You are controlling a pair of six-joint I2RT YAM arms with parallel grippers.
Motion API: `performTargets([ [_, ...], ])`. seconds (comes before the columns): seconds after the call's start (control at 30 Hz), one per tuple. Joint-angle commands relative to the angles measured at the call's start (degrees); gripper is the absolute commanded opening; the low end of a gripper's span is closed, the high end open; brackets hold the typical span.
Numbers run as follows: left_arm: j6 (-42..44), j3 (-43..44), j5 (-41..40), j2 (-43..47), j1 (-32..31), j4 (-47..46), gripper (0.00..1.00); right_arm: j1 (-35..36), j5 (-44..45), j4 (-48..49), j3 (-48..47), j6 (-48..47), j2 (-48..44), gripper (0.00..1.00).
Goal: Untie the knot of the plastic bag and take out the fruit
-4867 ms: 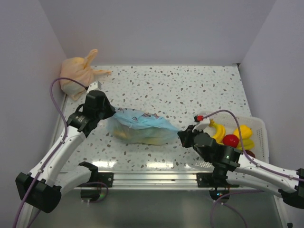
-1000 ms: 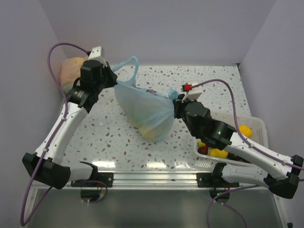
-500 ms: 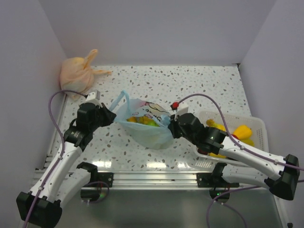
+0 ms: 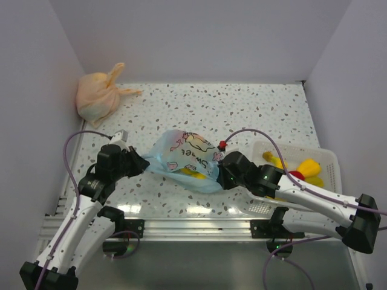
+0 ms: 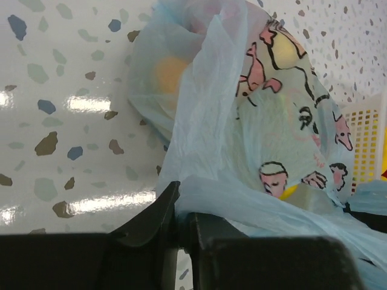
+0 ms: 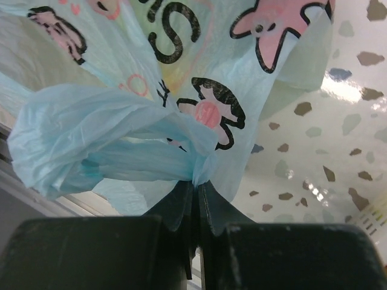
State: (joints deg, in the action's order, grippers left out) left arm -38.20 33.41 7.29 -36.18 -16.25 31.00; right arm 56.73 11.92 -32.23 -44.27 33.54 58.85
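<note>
Lowered back onto speckled surface [image 4: 254, 109]: thin light-blue cartoon-print plastic bag [image 4: 184, 158], w/ left fingers [image 5: 158, 217] & right fingers [image 6: 174, 208] both pinching it.

Bright, diffuse overhead light. Glare patches on the table [image 4: 199, 209] near its front edge. Shadows soft. Wrist close-ups slightly blurred.
</note>
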Motion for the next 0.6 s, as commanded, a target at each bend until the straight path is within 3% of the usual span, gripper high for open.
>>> performTargets([
  [0.0, 1.8, 2.5, -5.4, 0.4, 0.9, 4.0, 0.19, -0.4, 1.3, -9.1, 2.7, 2.1, -1.0, 0.01],
  [0.03, 4.2, 5.4, -5.5, 0.5, 0.9, 4.4, 0.38, -0.4, 1.3, -8.5, 3.1, 2.0, -1.5, 0.0],
  [0.13, 10.7, 12.6, -5.4, -0.2, 0.9, 5.7, 0.68, -0.4, 2.8, -7.8, 3.1, 0.8, -2.7, 0.0],
  [0.2, 14.3, 18.4, -5.0, -1.1, 0.8, 7.1, 0.79, -0.4, 3.9, -8.3, 2.4, -0.2, -2.3, 0.0],
  [0.43, 24.4, 34.4, -0.4, -8.6, -0.2, 9.2, 0.97, -0.4, 6.6, -9.1, 0.0, -2.1, -2.5, 0.0],
  [0.57, 25.9, 40.7, 6.0, -14.8, -2.2, 9.0, 1.0, -0.4, 7.3, -8.8, -1.1, -2.7, -2.9, 0.0],
])
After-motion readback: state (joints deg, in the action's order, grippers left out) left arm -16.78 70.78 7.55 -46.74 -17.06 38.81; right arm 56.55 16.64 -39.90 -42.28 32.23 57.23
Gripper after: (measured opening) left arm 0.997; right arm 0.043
